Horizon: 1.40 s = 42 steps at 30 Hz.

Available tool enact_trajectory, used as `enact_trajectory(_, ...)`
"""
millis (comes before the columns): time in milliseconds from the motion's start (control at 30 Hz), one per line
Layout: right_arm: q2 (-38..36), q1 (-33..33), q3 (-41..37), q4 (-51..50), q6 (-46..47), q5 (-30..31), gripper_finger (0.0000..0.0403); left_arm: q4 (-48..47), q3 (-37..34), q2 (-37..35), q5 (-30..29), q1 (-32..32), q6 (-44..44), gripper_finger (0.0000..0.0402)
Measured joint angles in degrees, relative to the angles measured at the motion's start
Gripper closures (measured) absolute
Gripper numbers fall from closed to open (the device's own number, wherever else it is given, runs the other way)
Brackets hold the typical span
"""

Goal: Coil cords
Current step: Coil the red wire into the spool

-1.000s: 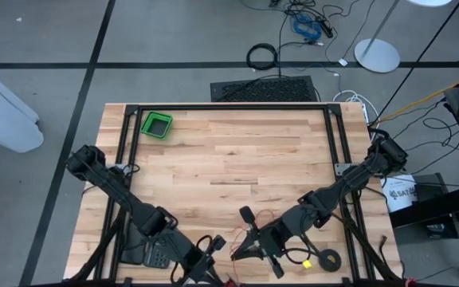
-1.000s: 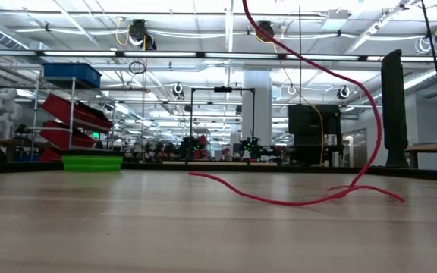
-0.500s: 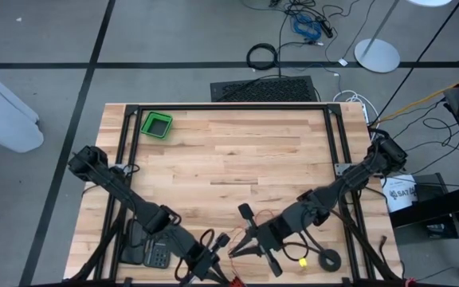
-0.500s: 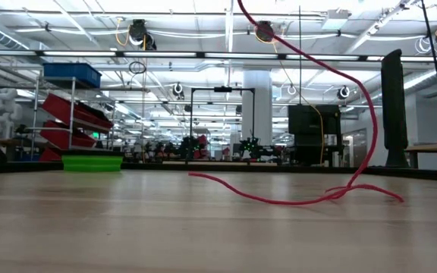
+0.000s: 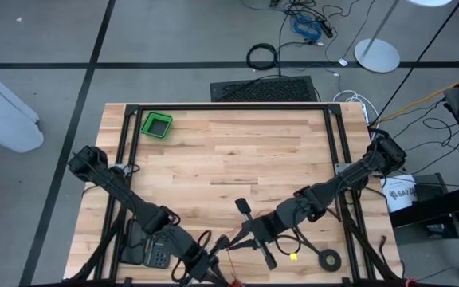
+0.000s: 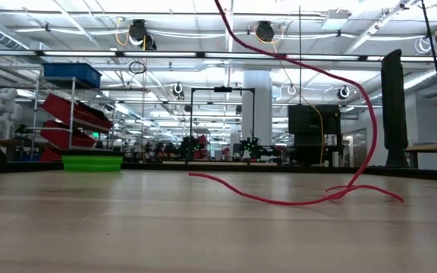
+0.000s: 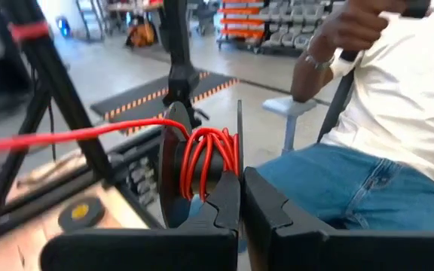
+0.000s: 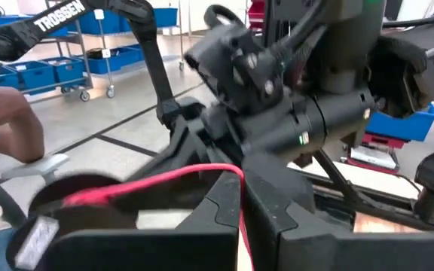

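1. High view showed both arms reaching toward the 6 o'clock edge of the table [image 5: 229, 159], their ends close together there.
2. Left tool [image 5: 205, 259] sat at about 6 o'clock, slightly toward 7, with its fingers closed together.
3. From the left wrist view, the left tool [image 7: 241, 197] was pinched shut on the rim of a dark spool, with the cord's red strands wound in several turns around it just beyond the fingertips; one red strand ran off sideways from the winding.
4. Right tool [image 5: 249, 233] sat just toward 12 o'clock from the left one, also closed.
5. From the right wrist view, the right tool [image 8: 241, 197] was shut on a red strand of the cord [image 8: 149, 183], which passed between its fingertips and trailed away along the near finger.
6. Low view showed the cord [image 6: 294, 199] lying partly on the table in a loose curve and rising in a long arc up out of the picture.
7. A green bin [image 5: 157, 124] stood at about 11 o'clock on the table, well apart from both tools.
8. A flat black ring [image 5: 327, 258] lay near 5 o'clock, beside the right arm.
9. A person in a white top and jeans [image 7: 383, 143] was seated beyond the table edge.
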Motion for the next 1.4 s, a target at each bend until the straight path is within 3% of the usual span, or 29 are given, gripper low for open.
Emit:
enact_trajectory(300, 0.0, -0.2, 0.0, -1.5, 0.9, 0.2, 0.0403, 4.0, 0.0, 0.0, 0.0, -0.8, 4.6, 0.0398)
enact_trajectory(767, 2.1, -0.3, 0.0, -3.5, 3.2, -5.9, 0.0403, 5.6, 0.0, 0.0, -1.2, -3.4, 15.3, 0.0398)
enact_trajectory(867, 2.1, -0.3, 0.0, -3.6, 3.9, -8.6, 0.0403, 7.6, 0.0, -0.1, -4.8, -4.8, 19.0, 0.0398)
enact_trajectory(1267, 2.1, 0.1, 0.0, -7.0, 5.0, -10.0, 0.0403, 9.0, -0.1, -1.7, -20.3, -9.4, 28.8, 0.0398)
enact_trajectory(1400, 2.0, 0.2, 0.0, -8.1, 5.2, -10.1, 0.0403, 11.1, -0.1, -1.9, -28.6, -11.1, 30.5, 0.0398)
